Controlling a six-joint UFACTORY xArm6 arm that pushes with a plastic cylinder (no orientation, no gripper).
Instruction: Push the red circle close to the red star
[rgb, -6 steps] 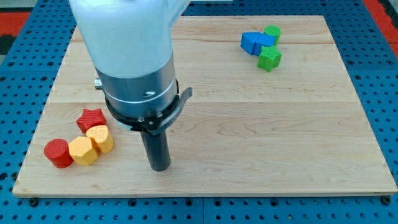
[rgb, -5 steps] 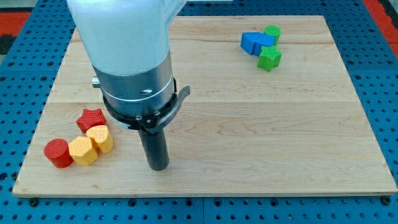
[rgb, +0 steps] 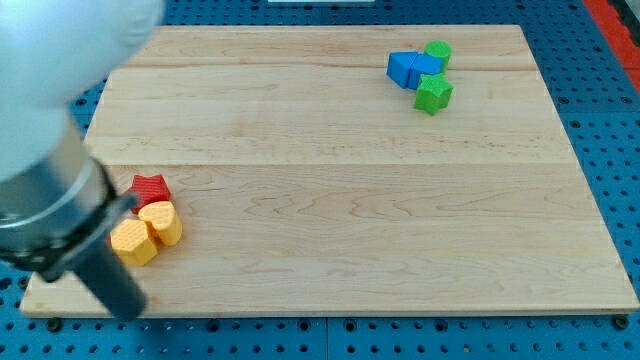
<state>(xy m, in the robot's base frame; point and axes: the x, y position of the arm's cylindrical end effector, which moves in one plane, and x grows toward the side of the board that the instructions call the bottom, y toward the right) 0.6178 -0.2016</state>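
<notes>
The red star (rgb: 152, 186) lies near the board's left edge, partly covered by my arm. Two yellow blocks (rgb: 135, 243) (rgb: 163, 222) touch each other just below it. The red circle does not show; my blurred arm covers the spot left of the yellow blocks. My tip (rgb: 127, 311) is at the board's bottom-left edge, just below the lower yellow block.
Two blue blocks (rgb: 412, 68) sit at the view's top right, with a green block (rgb: 437, 52) above them and a green star-like block (rgb: 433, 94) below. The wooden board (rgb: 350, 230) lies on a blue pegboard.
My arm has swung from the board's lower middle to the bottom-left corner, and it now covers the red circle. The star and the yellow blocks have not visibly moved.
</notes>
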